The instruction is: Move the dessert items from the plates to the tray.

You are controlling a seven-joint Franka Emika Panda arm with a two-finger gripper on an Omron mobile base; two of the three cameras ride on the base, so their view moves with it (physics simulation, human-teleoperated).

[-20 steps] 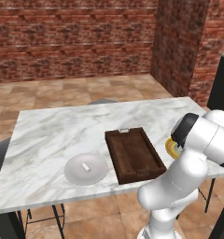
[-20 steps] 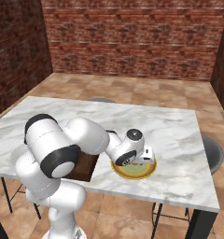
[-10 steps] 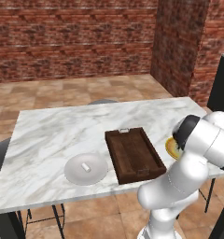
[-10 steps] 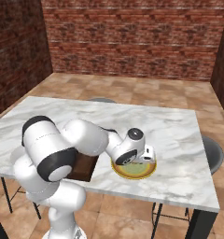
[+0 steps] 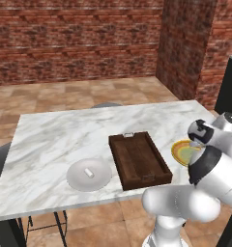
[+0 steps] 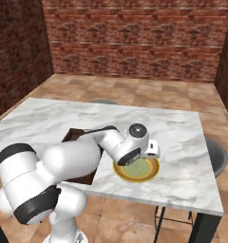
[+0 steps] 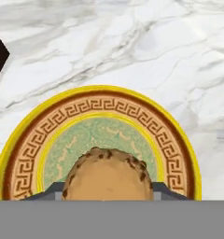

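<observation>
Right under my wrist, in the hand view, the orange-brown ball (image 7: 107, 173) is sitting between my two finger tips (image 7: 45, 194), which are showing at either flank of it, low on the yellow-rimmed plate (image 7: 30, 140). My jaws are standing narrow, about the width of the ball, and I am judging them closed on it or just touching; whether it is lifted off the plate I cannot tell. It is looking like a small baked piece with dark flecks, so I am expecting it to be light, crumbly and easy to crush, best held across its widest middle with gentle pressure. Seen from the right base view, my gripper (image 6: 147, 153) is hanging over that plate (image 6: 151, 173) on the marble table (image 6: 187, 137). Just beyond, to my left, the dark wooden tray (image 5: 137, 159) is waiting with its floor bare. Farther left again, the grey-white plate (image 5: 77, 177) is carrying the white stubby cylinder (image 5: 89, 172), not yet moved.
</observation>
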